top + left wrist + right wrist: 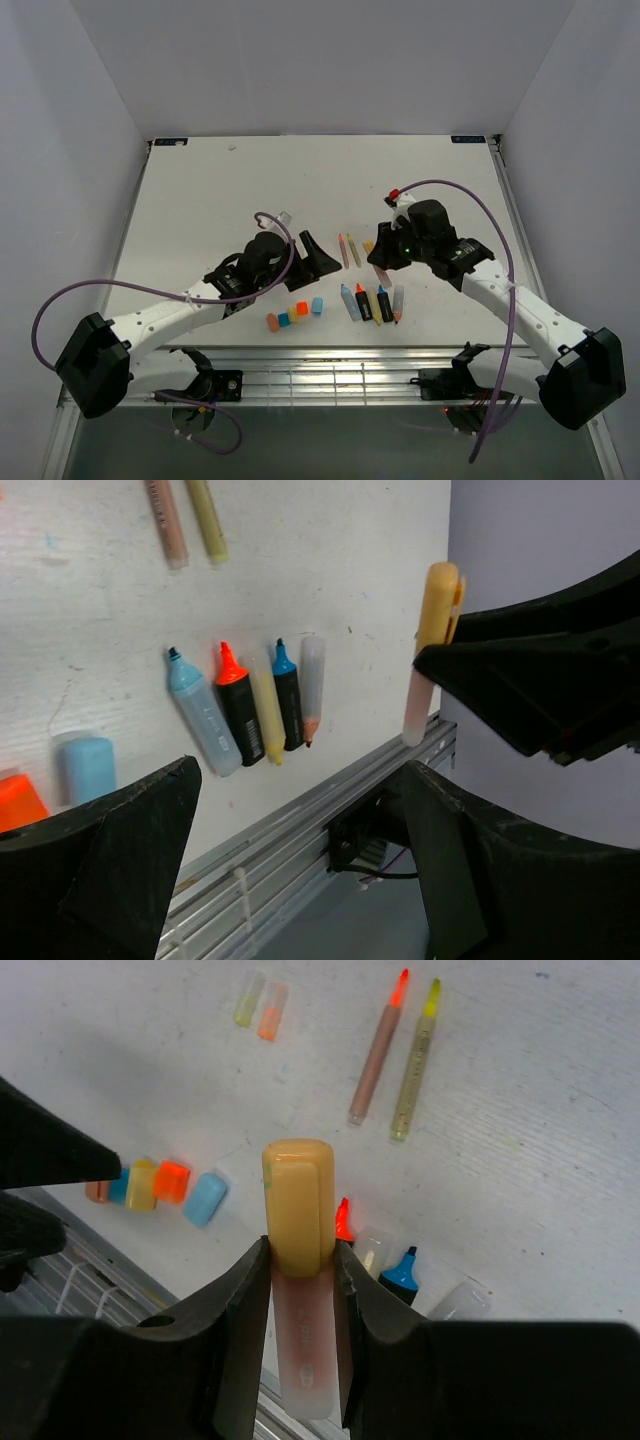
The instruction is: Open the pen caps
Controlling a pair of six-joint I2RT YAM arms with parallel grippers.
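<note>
The right gripper (300, 1260) is clamped on a marker (302, 1350), its two fingers pressing the pale pink barrel from either side just below the cap. That yellow-orange cap (298, 1200) is still seated on the marker and sticks out past the fingertips. The marker is held off the table (200, 200), above the near middle of it.

The left gripper (318, 255) faces the right one from the left, with its jaws spread wide and nothing between them. In the left wrist view, the held marker (430, 650) shows beyond the wide gap between the fingers (110, 870), clear of both.

Five loose caps lie in a short row on the table near its front edge, below the left gripper: an orange cap (272, 322), a blue cap (284, 320), a yellow cap (292, 315), a red-orange cap (302, 308) and a light blue cap (317, 304). Two tiny pale caps (258, 1004) lie side by side farther back on the table.

Just to the right of the row, five uncapped markers (372, 304) lie side by side with three tips pointing to the back of the table and two to the front. Two thin pens (348, 249) lie together behind them, between the two grippers.
</note>
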